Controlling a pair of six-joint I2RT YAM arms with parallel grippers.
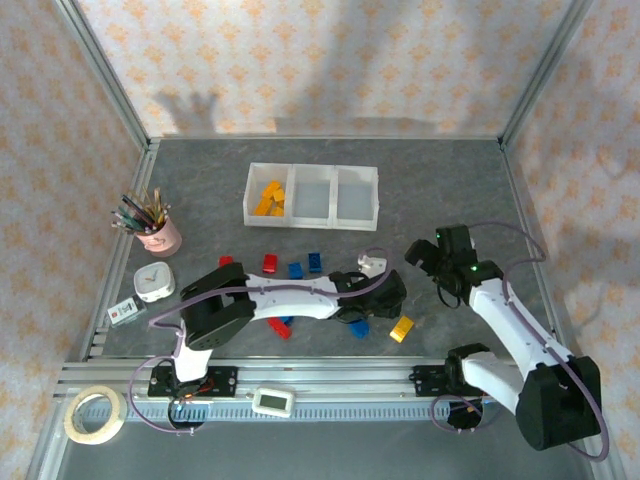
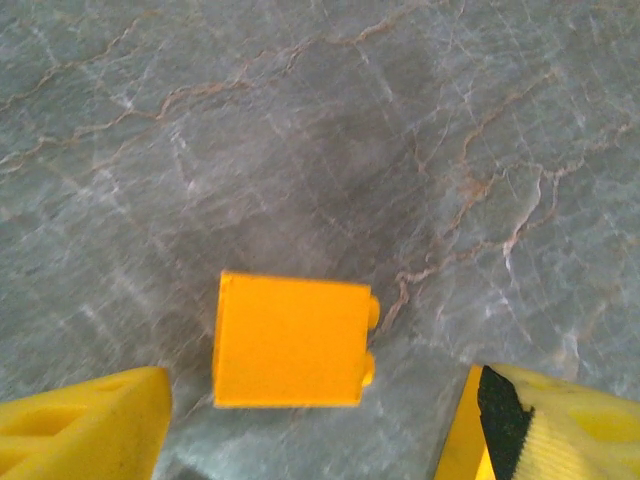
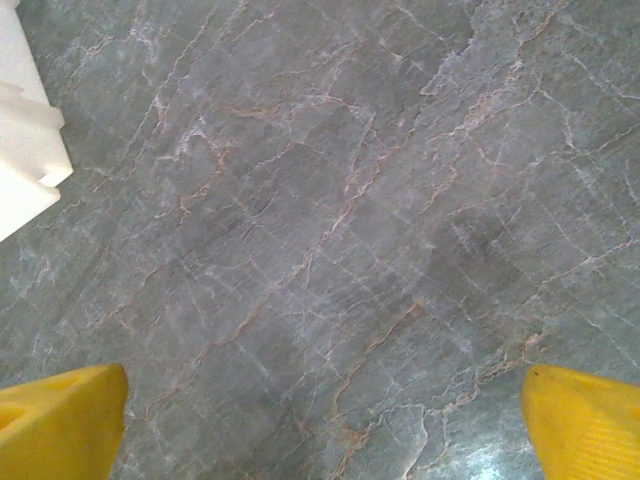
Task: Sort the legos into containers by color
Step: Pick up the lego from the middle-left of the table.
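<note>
Sorting is judged partly done: several yellow-orange bricks [image 1: 268,198] are gathered in the 9 o'clock bin of the three-bin tray [image 1: 378,195], set toward 12 o'clock on the bench [image 1: 200,190]; the other two bins look empty. At least three red bricks [image 1: 270,263] and three blue bricks [image 1: 295,270] lie loose near the centre, unsorted. One yellow brick [image 2: 290,340] lies between the spread fingers of the left end effector [image 2: 315,430], untouched by them. The right end effector [image 3: 320,430] is held wide apart, with nothing in it
</note>
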